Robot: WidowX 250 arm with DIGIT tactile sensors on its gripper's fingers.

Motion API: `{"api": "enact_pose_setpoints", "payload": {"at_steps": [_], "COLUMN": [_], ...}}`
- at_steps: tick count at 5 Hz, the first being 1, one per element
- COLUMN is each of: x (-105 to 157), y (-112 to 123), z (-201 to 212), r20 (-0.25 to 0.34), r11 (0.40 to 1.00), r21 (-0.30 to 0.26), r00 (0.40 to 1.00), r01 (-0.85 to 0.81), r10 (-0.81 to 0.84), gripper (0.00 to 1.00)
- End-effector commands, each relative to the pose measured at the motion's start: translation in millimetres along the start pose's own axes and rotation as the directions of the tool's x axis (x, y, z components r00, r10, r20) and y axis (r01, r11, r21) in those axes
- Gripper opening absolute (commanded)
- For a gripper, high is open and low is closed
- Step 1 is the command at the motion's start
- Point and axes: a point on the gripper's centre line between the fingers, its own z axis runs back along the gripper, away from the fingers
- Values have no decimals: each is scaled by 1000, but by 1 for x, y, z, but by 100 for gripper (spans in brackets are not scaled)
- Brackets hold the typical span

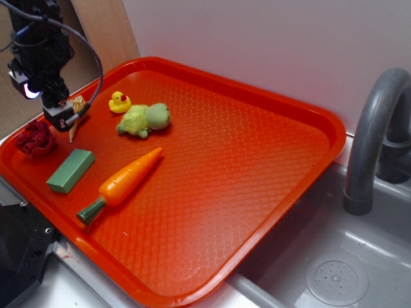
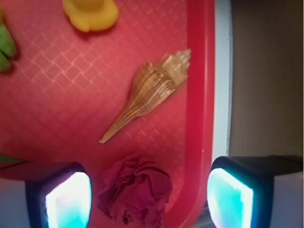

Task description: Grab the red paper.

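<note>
orange-red tray (image 1: pixel 257 192) beside a grey sink (image 1: pixel 334 269); claw (image 2: pixel 147 194) gapes wide, empty, above red paper (image 2: pixel 135 192), a seashell (image 2: pixel 147 92) near.

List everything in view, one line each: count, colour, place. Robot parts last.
red paper: one, dark crimson, tray's left corner
seashell: one, tan, by the left rim
duck: one, yellow, far left of tray
plush turtle: one, green, beside duck
block: one, green, near the front rim
carrot: one, orange with a green stem, beside block
tray: one, orange-red, on counter
faucet: one, grey, over sink
sink: one, grey, right
gripper: one, black, open, above paper
</note>
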Motion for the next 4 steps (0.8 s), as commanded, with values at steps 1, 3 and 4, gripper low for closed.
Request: {"api": "enact_pose_setpoints", "payload": {"at_steps": [1, 3, 4], "x": [-10, -16, -16], "y": [19, 18, 14], "z": [-10, -24, -28], "r20": [-171, -311, -341], "r11": [1000, 999, 999], "r21": [-4, -37, -33], "r00": [985, 949, 939], "r01": [0, 39, 33], "r10": [-1, -49, -42], "gripper": [100, 0, 0]}}
